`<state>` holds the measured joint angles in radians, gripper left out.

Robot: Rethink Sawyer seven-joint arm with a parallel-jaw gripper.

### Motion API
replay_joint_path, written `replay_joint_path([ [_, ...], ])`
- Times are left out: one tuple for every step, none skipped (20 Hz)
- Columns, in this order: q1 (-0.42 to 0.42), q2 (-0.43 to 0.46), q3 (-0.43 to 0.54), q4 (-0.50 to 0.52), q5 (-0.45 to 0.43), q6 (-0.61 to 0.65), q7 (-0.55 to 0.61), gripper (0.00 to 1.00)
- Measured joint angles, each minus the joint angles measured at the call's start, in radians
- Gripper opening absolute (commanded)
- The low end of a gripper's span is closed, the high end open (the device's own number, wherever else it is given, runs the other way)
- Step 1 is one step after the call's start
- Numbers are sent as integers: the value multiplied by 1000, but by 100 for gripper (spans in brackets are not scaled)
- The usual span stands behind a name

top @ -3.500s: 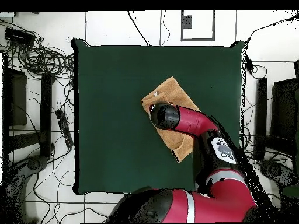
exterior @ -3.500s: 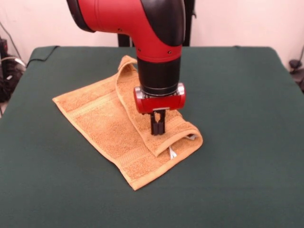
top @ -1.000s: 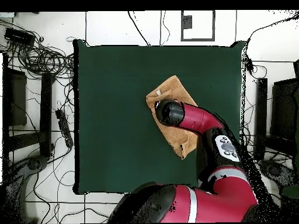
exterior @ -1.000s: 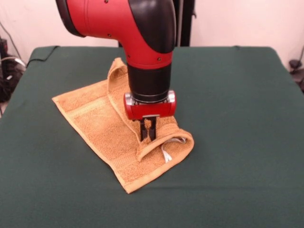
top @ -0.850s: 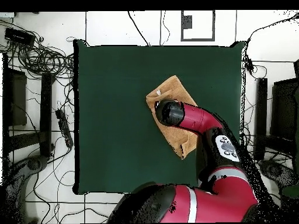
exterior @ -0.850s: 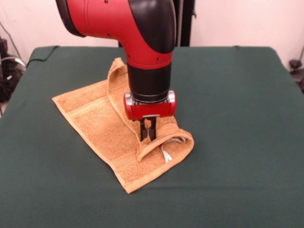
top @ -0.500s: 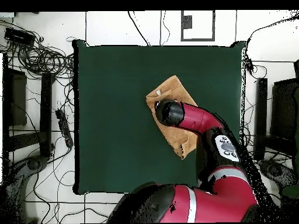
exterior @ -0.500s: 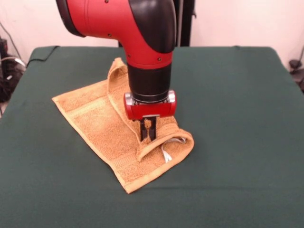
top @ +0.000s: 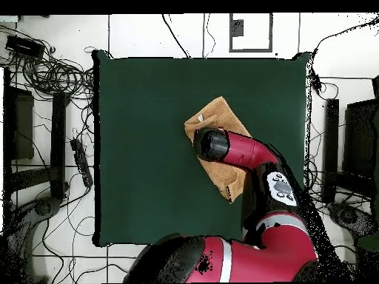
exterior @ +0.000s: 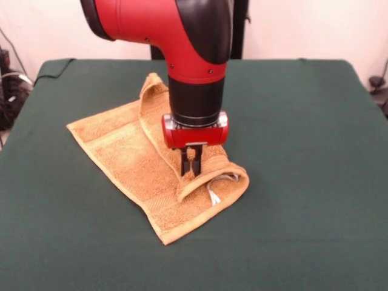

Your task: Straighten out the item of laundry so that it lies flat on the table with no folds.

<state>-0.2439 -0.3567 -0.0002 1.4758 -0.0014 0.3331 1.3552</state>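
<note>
Lying near the middle of the dark green table [exterior: 315, 182], an orange-tan towel [exterior: 121, 157] has one side folded over itself. A white label [exterior: 213, 195] peeks from under the fold; no writing on it can be read. The gripper [exterior: 192, 168] points straight down, its fingers nearly together and pinching the raised edge of the fold. From overhead, the red and black arm [top: 244, 151] hides much of the towel and the gripper itself.
</note>
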Motion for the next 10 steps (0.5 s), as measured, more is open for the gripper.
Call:
replay_joint_path([
  [6,-7,-5,7,6,0,0,0],
  [10,-13,-7,14,11,0,0,0],
  [16,-27,-11,26,17,0,0,0],
  [18,-32,-13,31,20,0,0,0],
  [21,-41,-16,39,23,0,0,0],
  [23,-50,-19,47,27,0,0,0],
  [24,-55,-20,52,30,0,0,0],
  [27,-68,-23,63,36,0,0,0],
  [27,-73,-25,68,38,0,0,0],
  [28,-80,-26,75,44,0,0,0],
])
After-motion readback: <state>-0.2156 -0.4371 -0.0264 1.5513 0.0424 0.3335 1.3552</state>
